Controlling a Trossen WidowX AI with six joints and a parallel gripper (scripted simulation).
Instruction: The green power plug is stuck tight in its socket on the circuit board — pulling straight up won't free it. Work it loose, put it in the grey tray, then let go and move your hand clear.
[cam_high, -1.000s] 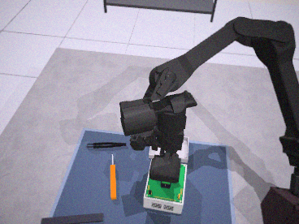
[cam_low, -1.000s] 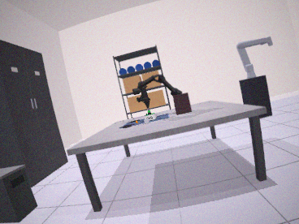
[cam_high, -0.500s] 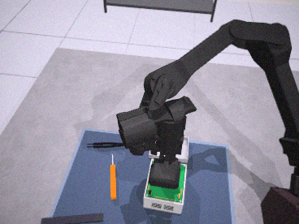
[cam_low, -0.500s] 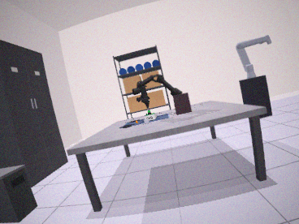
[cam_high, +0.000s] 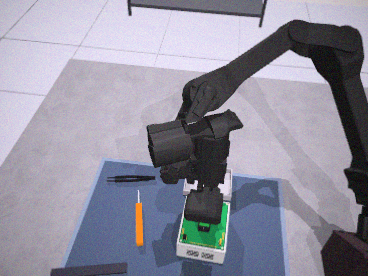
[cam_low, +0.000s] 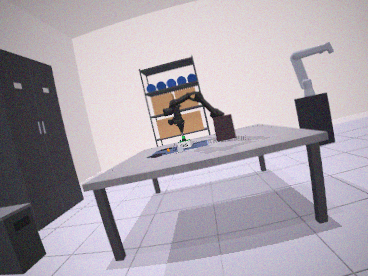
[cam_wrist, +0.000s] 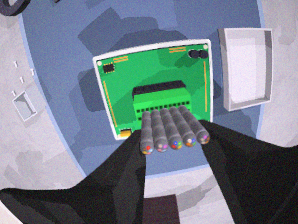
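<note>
The wrist view shows what the top view hides beneath the hand (cam_high: 203, 206) (cam_low: 182, 134) (cam_wrist: 171, 126): the green plug (cam_wrist: 161, 101), clamped between its fingers, at the black socket (cam_wrist: 159, 87) on the circuit board (cam_high: 215, 237) (cam_wrist: 117, 82). Whether the plug has risen at all, I cannot tell. Five grey cables (cam_wrist: 175, 127) reach from it between the fingers, covering part of its near edge. The top view has the arm (cam_high: 260, 52) (cam_low: 189, 97) across much of the grey tray (cam_high: 228, 177) (cam_wrist: 225, 72); the wrist view shows the tray bare inside, just beside the board and off to one side of the hand. The board's pale housing wall (cam_high: 201, 254) (cam_wrist: 211, 82) stands between plug and tray.

Only the top view shows the black tweezers (cam_high: 131, 178) whole, well apart from the hand, and the orange-handled tool (cam_high: 139, 224) nearer it, both on the blue mat (cam_high: 107, 215) (cam_wrist: 60, 65). The exterior view alone takes in the whole worktop (cam_low: 215, 160), with a shelf rack (cam_low: 144, 95) behind the hand.
</note>
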